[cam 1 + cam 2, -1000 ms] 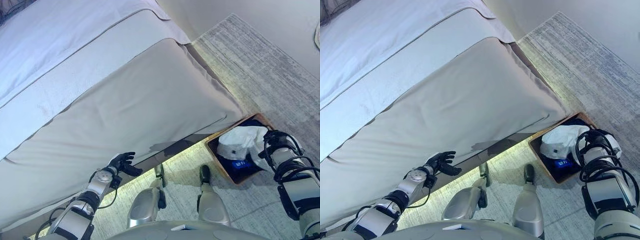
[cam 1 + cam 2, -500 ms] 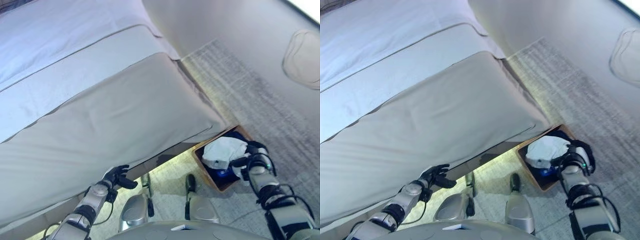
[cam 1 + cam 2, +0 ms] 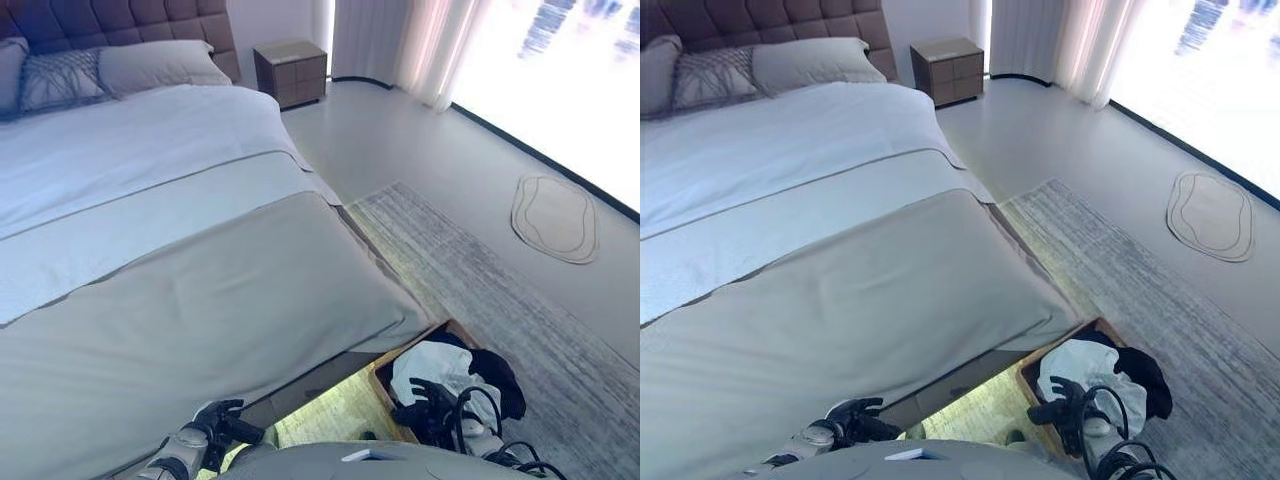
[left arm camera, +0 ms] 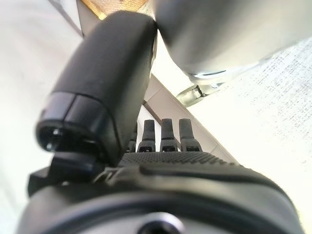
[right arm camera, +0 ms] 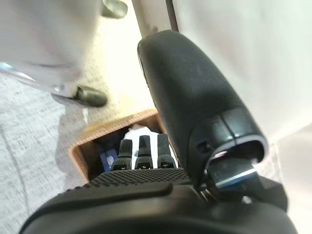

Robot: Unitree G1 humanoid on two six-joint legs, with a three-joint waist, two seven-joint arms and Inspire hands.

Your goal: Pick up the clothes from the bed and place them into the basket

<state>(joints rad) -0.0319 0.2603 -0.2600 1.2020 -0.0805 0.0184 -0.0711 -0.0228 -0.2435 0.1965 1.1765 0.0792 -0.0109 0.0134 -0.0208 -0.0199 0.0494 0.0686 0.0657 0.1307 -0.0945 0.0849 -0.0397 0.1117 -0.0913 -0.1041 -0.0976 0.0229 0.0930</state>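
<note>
A wooden basket stands on the floor at the foot corner of the bed. In it lie a white garment and a black one. My right hand is open and empty, just above the basket's near edge. The right wrist view shows its straight fingers over the basket's rim and the white garment. My left hand is open and empty, low by the bed's near edge, and it also shows in the left wrist view. The bed's grey cover lies flat.
Pillows and a patterned cushion lie at the bed's head. A nightstand stands beyond. A grey rug runs along the bed's right side. A small mat lies near the curtains.
The camera has tilted up, so the bed's head and more of the room now show. My right hand has drawn back from the white garment to the basket's near edge. My left hand stays by the bed's edge.
</note>
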